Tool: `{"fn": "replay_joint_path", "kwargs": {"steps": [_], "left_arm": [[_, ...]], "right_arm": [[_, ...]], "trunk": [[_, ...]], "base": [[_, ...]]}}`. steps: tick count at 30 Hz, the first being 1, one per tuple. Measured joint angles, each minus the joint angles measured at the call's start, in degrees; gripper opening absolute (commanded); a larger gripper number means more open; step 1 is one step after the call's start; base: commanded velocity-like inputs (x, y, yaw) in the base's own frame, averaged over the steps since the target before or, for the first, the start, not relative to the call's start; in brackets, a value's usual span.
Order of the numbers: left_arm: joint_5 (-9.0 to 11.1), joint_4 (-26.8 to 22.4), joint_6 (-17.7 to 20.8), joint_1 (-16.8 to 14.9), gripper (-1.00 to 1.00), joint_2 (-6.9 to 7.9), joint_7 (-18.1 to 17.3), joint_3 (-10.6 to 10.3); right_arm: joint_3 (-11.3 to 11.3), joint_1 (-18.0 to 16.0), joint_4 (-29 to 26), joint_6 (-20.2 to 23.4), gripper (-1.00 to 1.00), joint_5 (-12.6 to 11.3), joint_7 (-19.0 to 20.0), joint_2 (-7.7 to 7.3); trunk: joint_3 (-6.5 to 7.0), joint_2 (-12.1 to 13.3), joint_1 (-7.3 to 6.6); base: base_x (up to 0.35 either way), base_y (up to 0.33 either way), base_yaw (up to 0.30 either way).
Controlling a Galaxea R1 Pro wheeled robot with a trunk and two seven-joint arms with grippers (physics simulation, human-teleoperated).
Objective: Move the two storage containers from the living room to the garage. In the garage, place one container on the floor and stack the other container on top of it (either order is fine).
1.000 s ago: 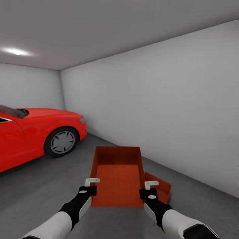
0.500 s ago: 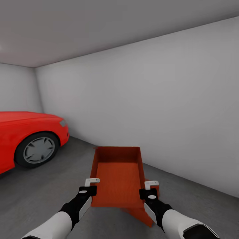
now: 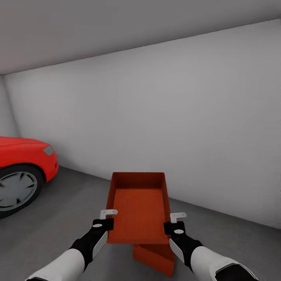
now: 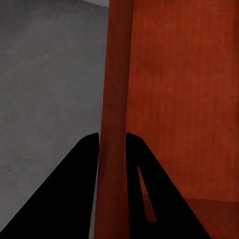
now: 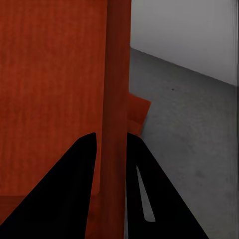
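Note:
I hold one orange-red storage container (image 3: 138,207) in the air before me, open top up. My left gripper (image 3: 108,214) is shut on its left wall (image 4: 113,124), and my right gripper (image 3: 178,215) is shut on its right wall (image 5: 117,124). The second storage container (image 3: 154,257) rests on the dark grey garage floor (image 3: 58,218) right below the held one, mostly hidden by it; a corner of it (image 5: 137,112) shows past the held wall in the right wrist view.
A red car (image 3: 21,171) stands at the left, its front wheel (image 3: 15,190) on the concrete. A plain white-grey wall (image 3: 175,128) runs across ahead and close on the right. Open floor lies between the car and the containers.
The whole view has swung to the right: the car slid toward the left edge, and the container on the floor went from the right of the held one to beneath it. Both grips are unchanged.

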Motion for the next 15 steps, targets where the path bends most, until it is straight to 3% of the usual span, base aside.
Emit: {"fn": "replay_joint_path", "kwargs": {"steps": [15], "left_arm": [[-0.18,0.10,-0.08,0.00,-1.00,-0.05,-0.05,0.24]], "right_arm": [[0.06,0.00,0.00,0.01,-1.00,0.00,0.00,-0.01]], "trunk": [[0.00,0.00,0.00]], "base": [[0.307,0.194,-0.289]]}}
